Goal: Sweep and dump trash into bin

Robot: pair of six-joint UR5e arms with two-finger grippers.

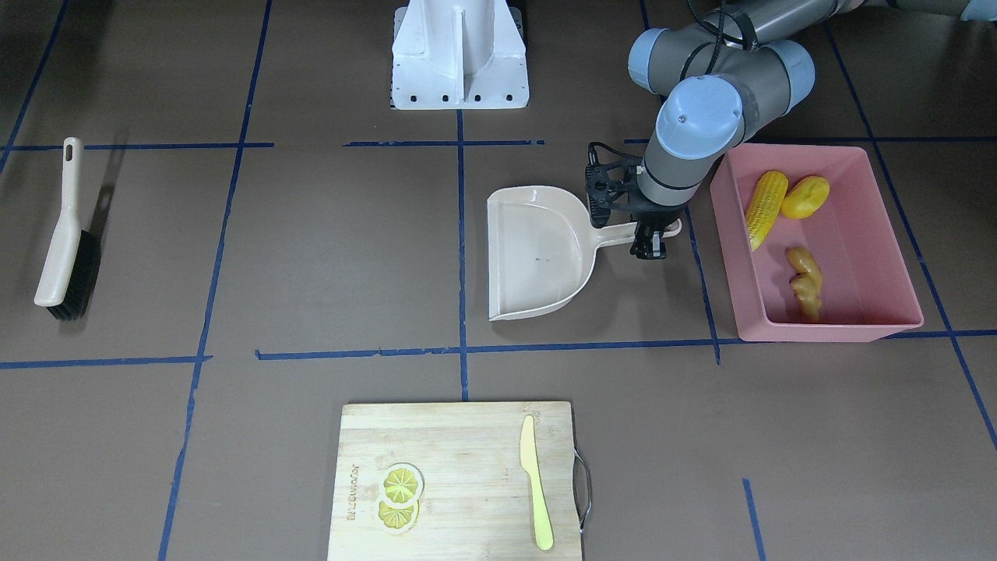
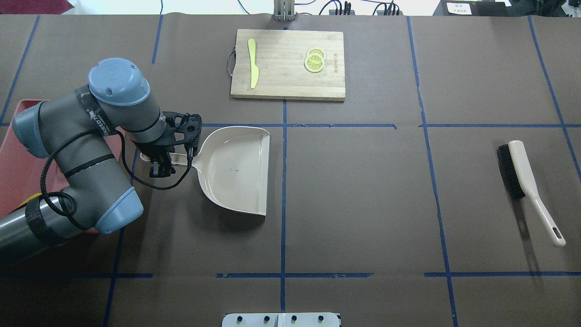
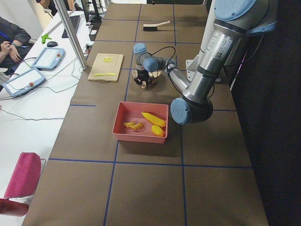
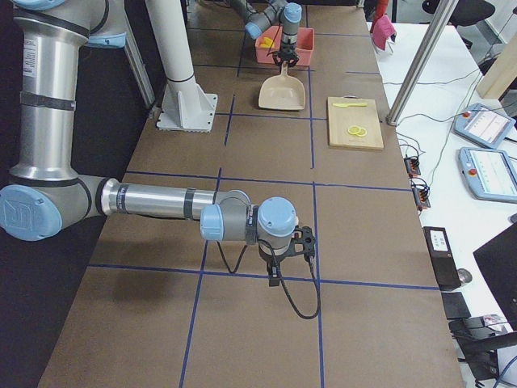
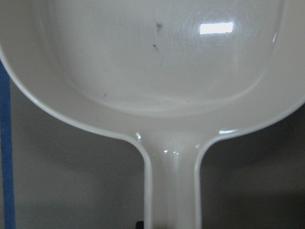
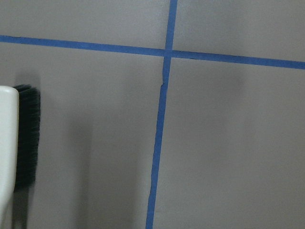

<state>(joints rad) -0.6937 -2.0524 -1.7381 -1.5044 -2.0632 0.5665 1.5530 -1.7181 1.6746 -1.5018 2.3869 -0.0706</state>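
The pink bin (image 1: 888,323) stands at the table's left end. In it lie the trash pieces: the corn cob (image 1: 765,207), the yellow potato lump (image 1: 805,197) and the tan ginger root (image 1: 804,282). The beige dustpan (image 1: 537,253) is held up off the table, empty, beside the bin. My left gripper (image 1: 649,248) points down over the dustpan's handle (image 2: 178,158), its fingers astride it and closed on it. The left wrist view shows the handle (image 5: 172,191) and the bare pan. My right gripper (image 4: 277,273) shows only in the exterior right view; I cannot tell whether it is open.
The beige brush (image 2: 522,175) with black bristles lies alone on the table's right side, and its edge shows in the right wrist view (image 6: 19,138). A wooden cutting board (image 2: 288,64) at the far middle holds lemon slices (image 2: 314,60) and a yellow-green knife (image 2: 253,63).
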